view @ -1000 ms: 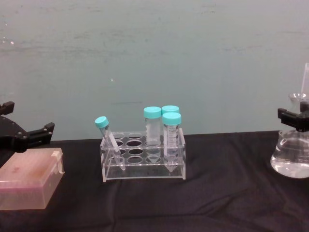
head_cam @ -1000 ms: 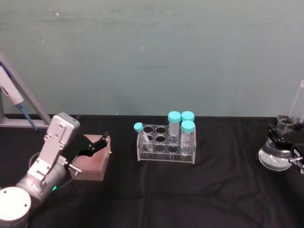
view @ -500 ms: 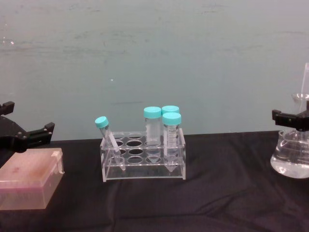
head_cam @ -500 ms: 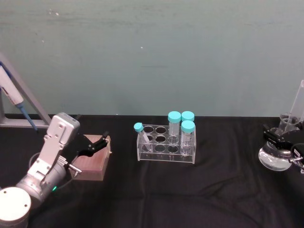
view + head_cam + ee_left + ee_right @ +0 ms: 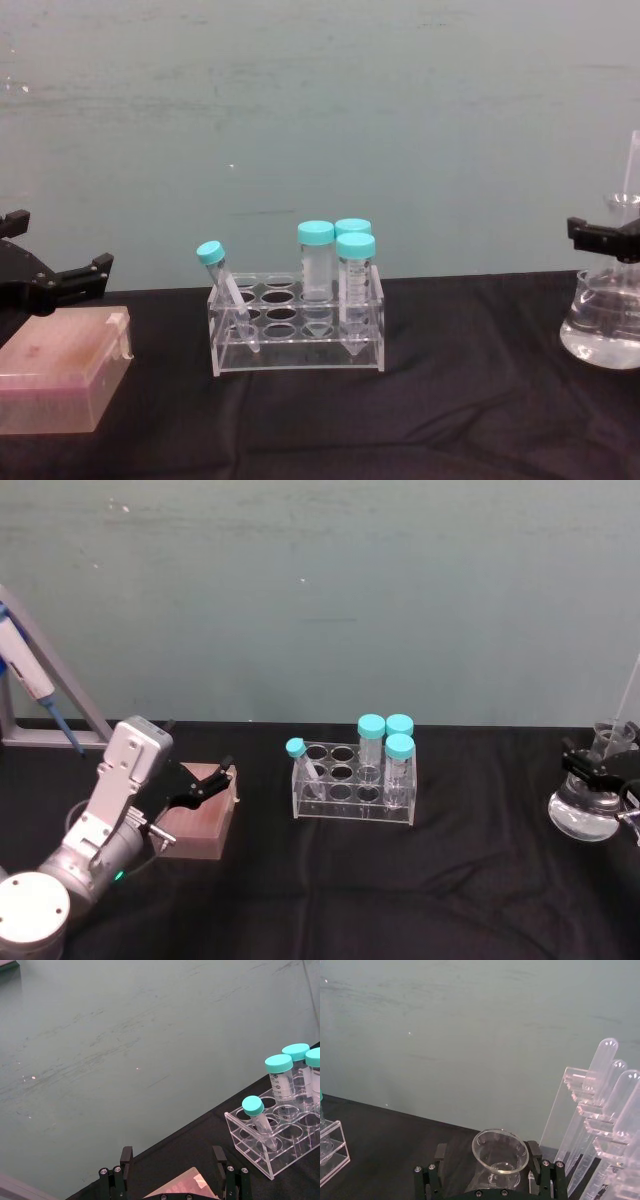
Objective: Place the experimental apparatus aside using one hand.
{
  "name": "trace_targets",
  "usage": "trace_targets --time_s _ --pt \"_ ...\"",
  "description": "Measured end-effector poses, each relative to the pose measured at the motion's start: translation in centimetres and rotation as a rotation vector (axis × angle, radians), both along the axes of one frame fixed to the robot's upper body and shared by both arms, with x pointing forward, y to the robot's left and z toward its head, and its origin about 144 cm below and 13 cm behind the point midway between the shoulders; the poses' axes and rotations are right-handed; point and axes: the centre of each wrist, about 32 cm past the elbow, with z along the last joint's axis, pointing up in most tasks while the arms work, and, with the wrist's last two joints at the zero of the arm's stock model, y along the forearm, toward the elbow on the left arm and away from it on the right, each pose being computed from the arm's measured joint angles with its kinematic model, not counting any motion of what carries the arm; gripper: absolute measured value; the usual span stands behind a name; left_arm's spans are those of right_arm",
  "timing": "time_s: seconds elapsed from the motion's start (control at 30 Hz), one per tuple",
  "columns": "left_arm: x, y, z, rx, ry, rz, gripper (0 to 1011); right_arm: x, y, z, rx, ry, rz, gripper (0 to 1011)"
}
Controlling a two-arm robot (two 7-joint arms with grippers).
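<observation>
Jaws spread around conical flask [image 5: 606, 325] neck.

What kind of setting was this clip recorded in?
Most likely a lab bench mock-up: a black-draped table before a teal wall holds a clear acrylic tube rack with teal-capped tubes, a clear conical flask of liquid at the right gripper, and a blue-and-white pipette on a stand.
</observation>
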Motion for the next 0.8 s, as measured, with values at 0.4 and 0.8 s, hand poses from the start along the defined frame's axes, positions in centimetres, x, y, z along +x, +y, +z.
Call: trace_targets --time_s 0.4,0.8 --pt "0.0 0.0 0.0 0.000 0.000 0.000 1000 -0.6 0.2 0.8 -0.024 -0.074 0.007 1000" --pt "0.0 0.0 0.0 0.000 0.000 0.000 1000 -1.5 0.8 2.4 -0.087 -0.199 0.076 1000"
